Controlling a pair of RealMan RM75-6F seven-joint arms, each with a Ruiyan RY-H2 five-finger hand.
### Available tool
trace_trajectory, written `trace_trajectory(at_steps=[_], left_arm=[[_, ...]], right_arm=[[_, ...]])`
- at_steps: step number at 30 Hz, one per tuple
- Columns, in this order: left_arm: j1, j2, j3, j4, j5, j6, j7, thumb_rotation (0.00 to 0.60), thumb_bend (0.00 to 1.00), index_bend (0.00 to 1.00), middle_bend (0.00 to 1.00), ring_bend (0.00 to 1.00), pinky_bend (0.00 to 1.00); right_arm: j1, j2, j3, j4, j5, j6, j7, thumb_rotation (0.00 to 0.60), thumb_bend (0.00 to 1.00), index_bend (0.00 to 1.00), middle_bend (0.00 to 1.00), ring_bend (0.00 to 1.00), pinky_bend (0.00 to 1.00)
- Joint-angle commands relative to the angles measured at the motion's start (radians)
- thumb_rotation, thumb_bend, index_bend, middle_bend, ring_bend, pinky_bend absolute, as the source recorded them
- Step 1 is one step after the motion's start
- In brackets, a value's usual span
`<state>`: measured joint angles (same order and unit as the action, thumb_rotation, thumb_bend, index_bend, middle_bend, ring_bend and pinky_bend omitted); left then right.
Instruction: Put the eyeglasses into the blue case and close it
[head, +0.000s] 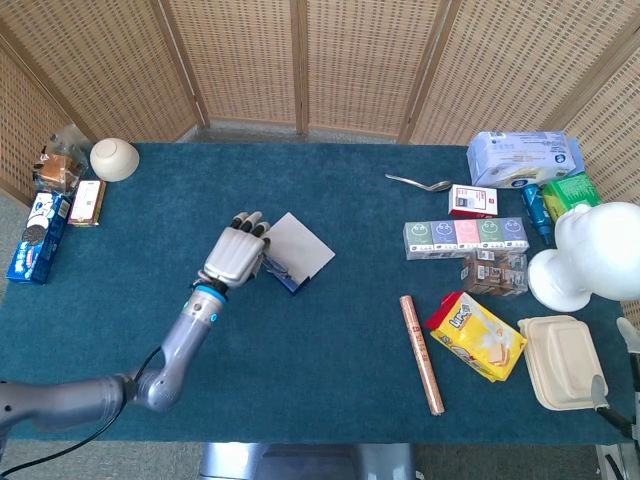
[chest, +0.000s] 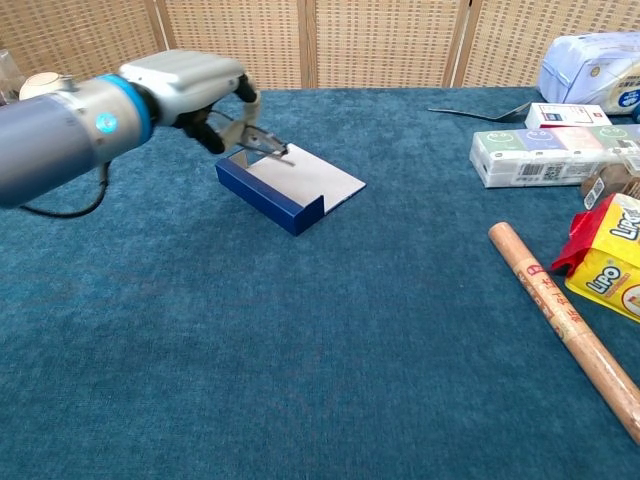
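Left robot hand (chest: 190, 85) pinching glasses (chest: 262, 146), held just over case (chest: 290, 182) below fingertips. Risk: letting go too near the low wall, frame snagging or tipping out onto table (chest: 330, 340).

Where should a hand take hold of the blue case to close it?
By the flat white flap lying open on its right, approached from that free right edge. The left hand holding the eyeglasses crowds the left end of the blue case.
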<state>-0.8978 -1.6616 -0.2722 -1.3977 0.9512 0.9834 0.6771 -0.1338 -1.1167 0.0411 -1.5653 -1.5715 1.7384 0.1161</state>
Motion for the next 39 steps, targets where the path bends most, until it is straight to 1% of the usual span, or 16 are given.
trace_trajectory(at_steps=[1, 3, 5, 10, 13, 19, 21, 30, 34, 39], left_arm=[[-0.063, -0.051, -0.028, 0.092, 0.005, -0.055, -0.031, 0.6, 0.58, 0.6, 0.25, 0.12, 0.13], [-0.088, -0.075, -0.036, 0.141, 0.004, -0.079, -0.046, 0.6, 0.58, 0.6, 0.25, 0.12, 0.13], [-0.102, -0.088, -0.039, 0.168, 0.005, -0.091, -0.057, 0.6, 0.57, 0.6, 0.25, 0.12, 0.13], [-0.159, -0.153, -0.046, 0.293, 0.01, -0.152, -0.096, 0.6, 0.57, 0.6, 0.25, 0.12, 0.12], [-0.178, -0.179, -0.045, 0.345, 0.018, -0.172, -0.117, 0.6, 0.57, 0.6, 0.25, 0.12, 0.11], [-0.226, -0.26, -0.034, 0.5, 0.031, -0.233, -0.161, 0.6, 0.57, 0.6, 0.24, 0.11, 0.11], [-0.233, -0.279, -0.03, 0.534, 0.034, -0.245, -0.174, 0.6, 0.56, 0.6, 0.24, 0.11, 0.1], [-0.242, -0.334, -0.011, 0.641, 0.061, -0.28, -0.232, 0.6, 0.56, 0.6, 0.25, 0.11, 0.1], [-0.234, -0.341, -0.001, 0.658, 0.077, -0.281, -0.249, 0.6, 0.56, 0.6, 0.24, 0.11, 0.09], [-0.219, -0.336, 0.011, 0.654, 0.095, -0.275, -0.267, 0.6, 0.56, 0.6, 0.24, 0.11, 0.09]], right_arm=[[-0.005, 0.003, 0.001, -0.006, 0.004, 0.005, -0.001, 0.557, 0.48, 0.0, 0.14, 0.14, 0.34], [-0.009, 0.005, 0.001, -0.01, 0.005, 0.007, -0.003, 0.558, 0.48, 0.0, 0.14, 0.14, 0.34], [-0.011, 0.007, 0.002, -0.012, 0.007, 0.009, -0.004, 0.558, 0.48, 0.0, 0.14, 0.14, 0.34], [-0.023, 0.011, 0.002, -0.018, 0.014, 0.019, -0.006, 0.556, 0.48, 0.0, 0.14, 0.14, 0.34], [-0.027, 0.012, 0.002, -0.019, 0.019, 0.02, -0.004, 0.556, 0.48, 0.0, 0.14, 0.14, 0.34], [-0.036, 0.016, 0.005, -0.023, 0.027, 0.023, -0.005, 0.558, 0.48, 0.0, 0.14, 0.14, 0.34], [-0.038, 0.017, 0.005, -0.025, 0.029, 0.024, -0.004, 0.558, 0.48, 0.0, 0.14, 0.14, 0.34], [-0.047, 0.017, 0.01, -0.025, 0.039, 0.026, -0.002, 0.556, 0.48, 0.0, 0.14, 0.14, 0.34], [-0.044, 0.016, 0.011, -0.027, 0.037, 0.02, -0.005, 0.556, 0.48, 0.0, 0.14, 0.14, 0.34], [-0.042, 0.015, 0.013, -0.028, 0.034, 0.016, -0.007, 0.555, 0.48, 0.0, 0.14, 0.14, 0.34]])
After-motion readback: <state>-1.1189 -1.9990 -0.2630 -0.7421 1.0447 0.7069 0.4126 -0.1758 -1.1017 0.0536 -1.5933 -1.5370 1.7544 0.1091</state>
